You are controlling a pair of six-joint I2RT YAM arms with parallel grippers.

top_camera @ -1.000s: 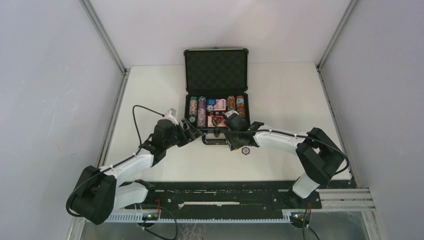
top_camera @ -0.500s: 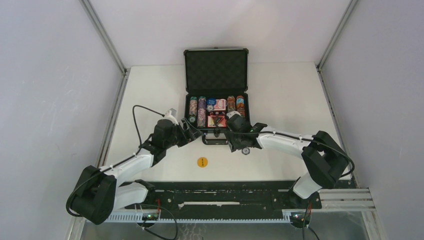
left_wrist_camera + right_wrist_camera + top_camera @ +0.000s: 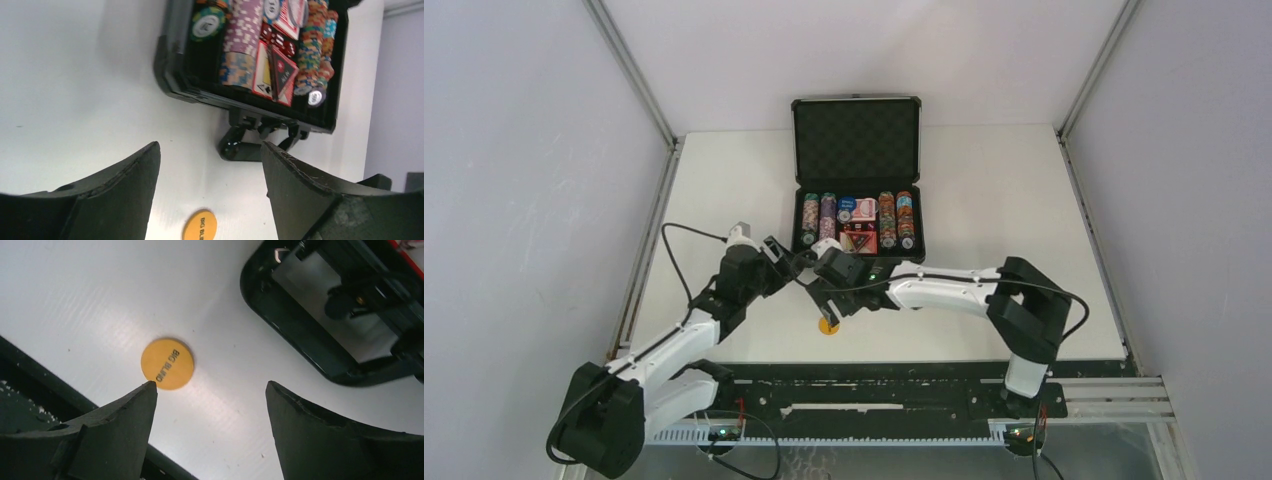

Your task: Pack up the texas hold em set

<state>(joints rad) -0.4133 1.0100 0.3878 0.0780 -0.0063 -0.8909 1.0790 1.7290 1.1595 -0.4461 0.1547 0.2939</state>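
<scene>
We see the yellow BIG BLIND button (image 3: 167, 363) lying flat on the desk (image 3: 984, 200), just in front of the open case (image 3: 856, 140) and its handle (image 3: 239, 150). Our right hand (image 3: 211, 390) hovers over it, spread wide, one fingertip beside it. Our left hand (image 3: 210, 150), wide and empty, hangs near the case's front left corner.

White-shelled links and black joints are shown on the left arm (image 3: 672, 345) and right arm (image 3: 939, 290); black cables (image 3: 686, 227) are looped alongside both.

Big blind button (image 3: 167, 363) on table (image 3: 1004, 210), before briefcase (image 3: 856, 140); chips (image 3: 811, 215) inside.
</scene>
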